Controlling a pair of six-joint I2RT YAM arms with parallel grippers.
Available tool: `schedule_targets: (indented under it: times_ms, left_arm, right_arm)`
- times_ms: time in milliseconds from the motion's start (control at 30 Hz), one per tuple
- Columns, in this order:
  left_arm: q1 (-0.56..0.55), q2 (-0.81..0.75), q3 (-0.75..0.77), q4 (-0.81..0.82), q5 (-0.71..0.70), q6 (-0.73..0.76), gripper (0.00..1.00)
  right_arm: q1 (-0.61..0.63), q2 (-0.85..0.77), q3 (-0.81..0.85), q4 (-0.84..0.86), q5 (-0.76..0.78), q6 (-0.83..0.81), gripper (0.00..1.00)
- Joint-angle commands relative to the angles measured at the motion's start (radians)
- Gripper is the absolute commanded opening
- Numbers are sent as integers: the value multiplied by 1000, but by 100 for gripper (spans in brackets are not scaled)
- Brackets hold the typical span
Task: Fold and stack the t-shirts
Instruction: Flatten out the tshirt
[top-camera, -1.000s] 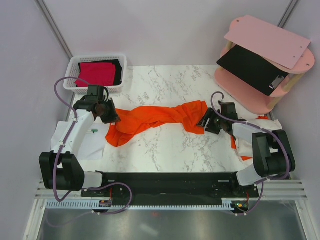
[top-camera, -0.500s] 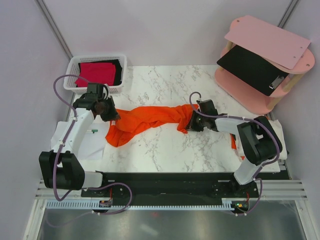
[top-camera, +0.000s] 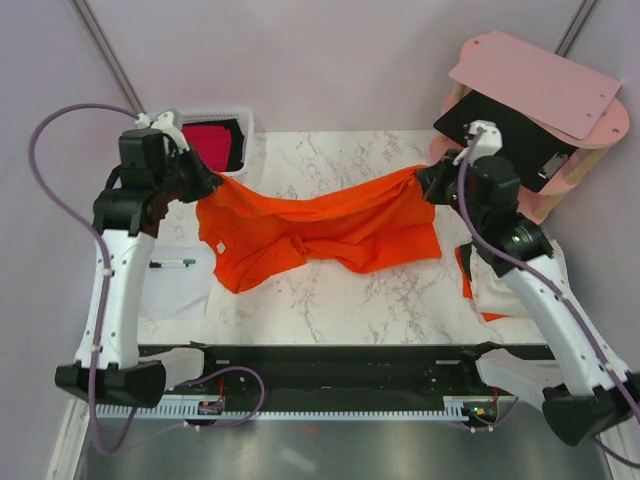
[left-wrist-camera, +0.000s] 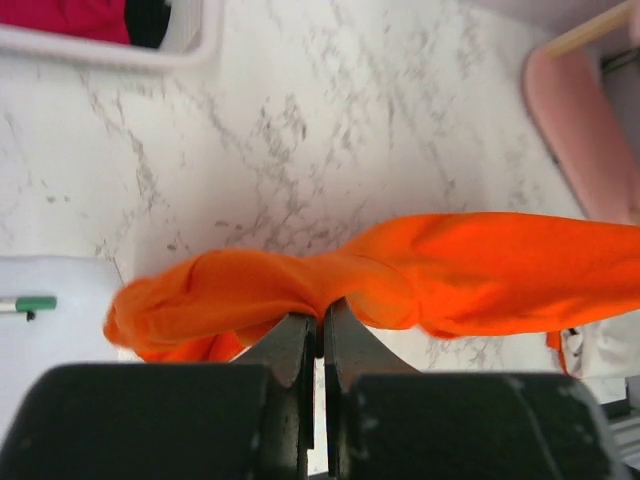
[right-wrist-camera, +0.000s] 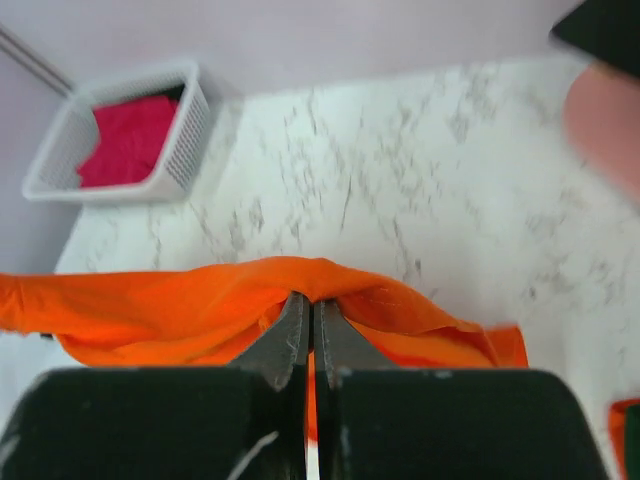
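Observation:
A bright orange t-shirt (top-camera: 320, 225) hangs stretched between my two grippers above the marble table (top-camera: 330, 160), its lower part draping down onto the tabletop. The left gripper (top-camera: 207, 186) is shut on the shirt's left upper edge; in the left wrist view the cloth (left-wrist-camera: 450, 270) bunches over the shut gripper (left-wrist-camera: 322, 306). On the right upper edge my right gripper (top-camera: 428, 186) is shut too, with orange cloth (right-wrist-camera: 150, 310) folded over its closed tips (right-wrist-camera: 311, 300). A crimson-red t-shirt (top-camera: 203, 140) and a black one (top-camera: 235, 143) lie in the white basket (top-camera: 245, 118).
A pink two-tier shelf (top-camera: 540, 90) at the back right carries a black clipboard (top-camera: 500, 125). White paper (top-camera: 175, 285) with a green pen (top-camera: 175, 263) lies at the left edge. More white and orange cloth (top-camera: 480, 290) sits under the right arm.
The right gripper reached left, shut on the orange shirt's right end. Both arms then rose and moved apart, pulling the bunched shirt out wide between them.

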Motion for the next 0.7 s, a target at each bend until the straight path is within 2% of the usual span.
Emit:
schedule_targets:
  times_ms: [0,133,300,367,500,667]
  left_arm:
    - [0,-172,135,-63,-5,47,2]
    - [-11,-264,330,-188,-16,70,2]
    - [-42,-464,359,-198,-50,27,2]
    - [-42,-489,416,-244,-34,15,2]
    - [-42,-472,676,-333,9,-9,2]
    - [-42,-368,806,-348,56,-26,2]
  right_arm:
    - [-1,-170,109,-132,130,-91,0]
    - [-1,-342,197,-223,133,-140,0]
    - [-3,-484,323,-304,125,-160,0]
    - [-3,-522,393,-335,107,-162,0]
    - [-29,-550,491,-398,56,-139,0]
    - [-102,-542,525,-419,-18,-105,0]
